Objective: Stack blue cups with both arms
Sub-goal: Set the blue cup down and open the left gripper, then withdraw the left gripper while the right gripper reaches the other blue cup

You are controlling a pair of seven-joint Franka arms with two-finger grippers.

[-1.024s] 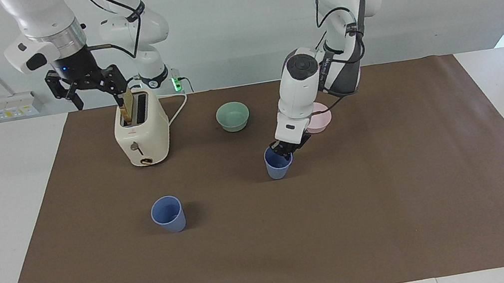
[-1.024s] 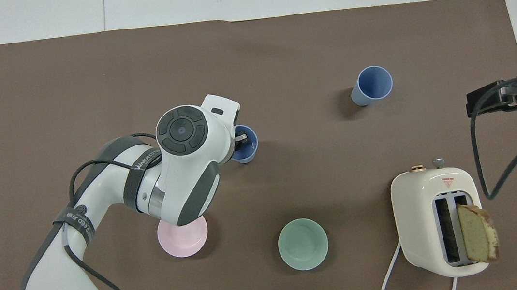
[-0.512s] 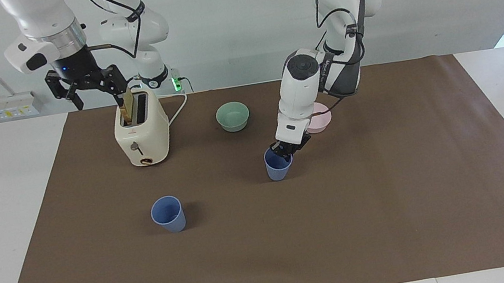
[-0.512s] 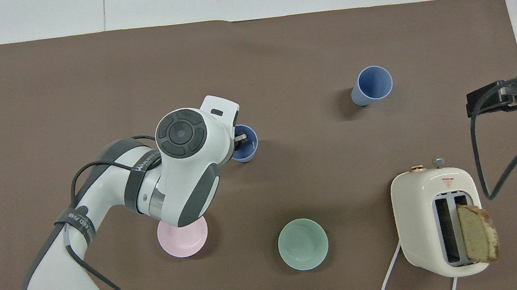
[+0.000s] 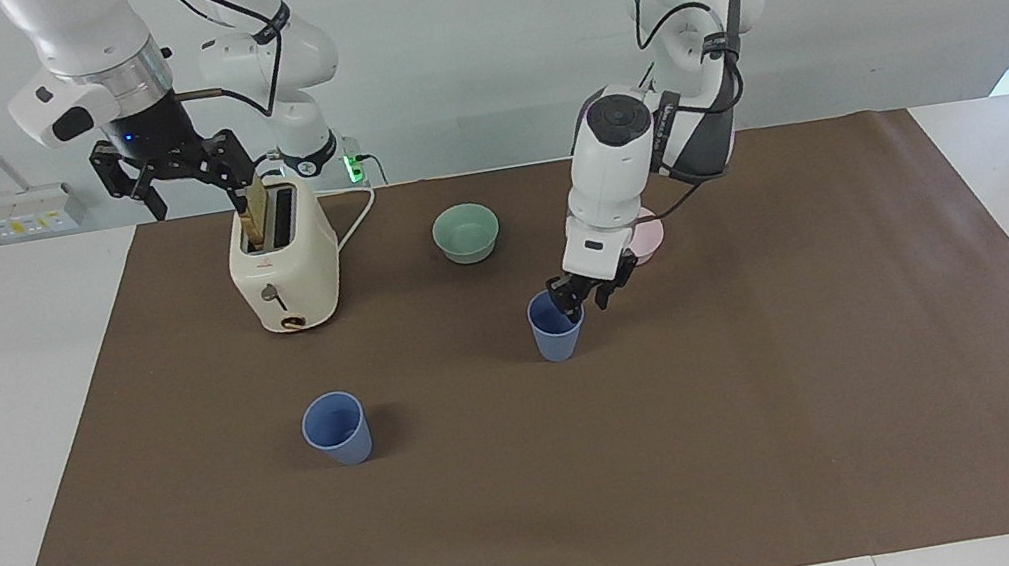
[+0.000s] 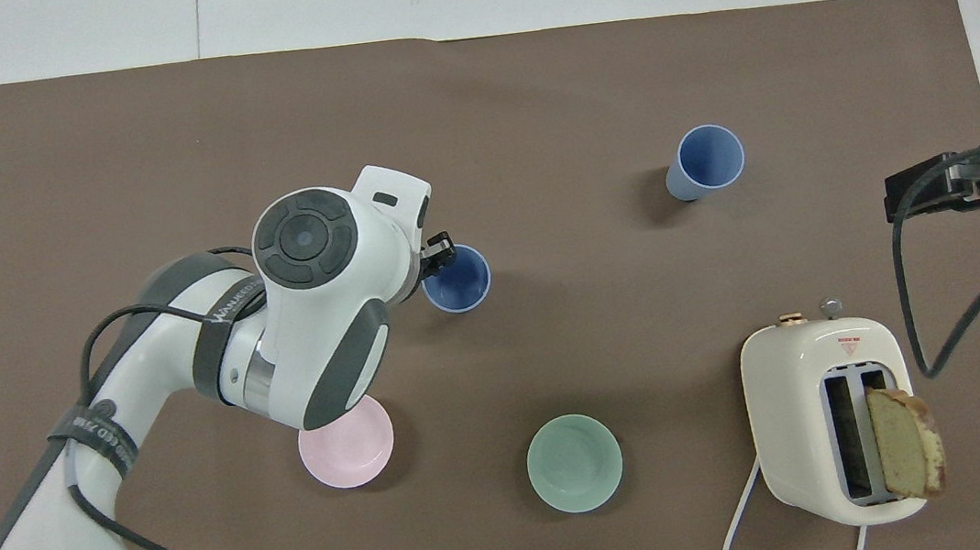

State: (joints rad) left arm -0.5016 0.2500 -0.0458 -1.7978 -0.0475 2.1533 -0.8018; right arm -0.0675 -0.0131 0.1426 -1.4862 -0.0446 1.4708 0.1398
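Two blue cups stand upright on the brown mat. One blue cup (image 5: 558,335) is mid-table and is partly covered by my left gripper in the overhead view (image 6: 455,279). The other blue cup (image 5: 338,431) stands farther from the robots, toward the right arm's end (image 6: 706,160). My left gripper (image 5: 583,296) is open and hangs just above that middle cup's rim, at the side toward the left arm's end (image 6: 437,253), holding nothing. My right gripper (image 5: 179,178) is open and waits in the air beside the toaster (image 6: 941,187).
A cream toaster (image 5: 284,267) with a bread slice (image 5: 255,209) in one slot stands near the robots at the right arm's end. A green bowl (image 5: 466,231) and a pink bowl (image 5: 649,235) sit near the robots, the pink one partly under the left arm.
My left gripper was down at the middle cup's rim. It has opened, risen and drawn off toward the left arm's end. The cup stays standing. The right arm has not moved.
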